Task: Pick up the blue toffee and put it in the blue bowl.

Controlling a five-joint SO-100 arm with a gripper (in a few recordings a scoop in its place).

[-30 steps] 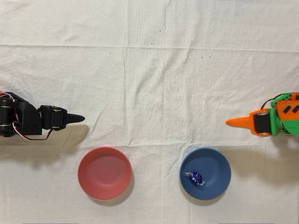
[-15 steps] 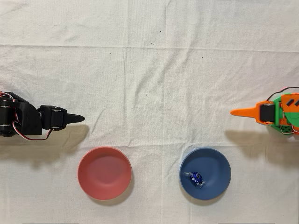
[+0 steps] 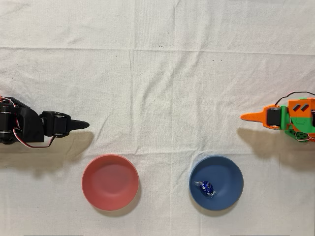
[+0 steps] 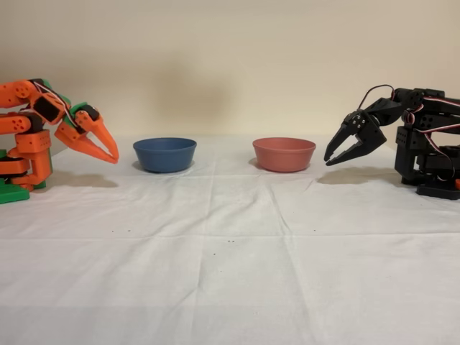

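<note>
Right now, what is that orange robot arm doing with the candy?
Nothing at this moment. The blue toffee already lies inside the blue bowl, next to the pinkish-red bowl, which holds nothing. The orange arm's gripper hangs above the white cloth, off to the side of the blue bowl, fingers together and gripping nothing. A black arm sits idle.

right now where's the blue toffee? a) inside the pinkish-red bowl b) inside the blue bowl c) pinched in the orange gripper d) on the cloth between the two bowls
b: the overhead view shows the blue toffee lying inside the blue bowl, while the orange gripper sits apart from it near the right edge, holding nothing.
</note>
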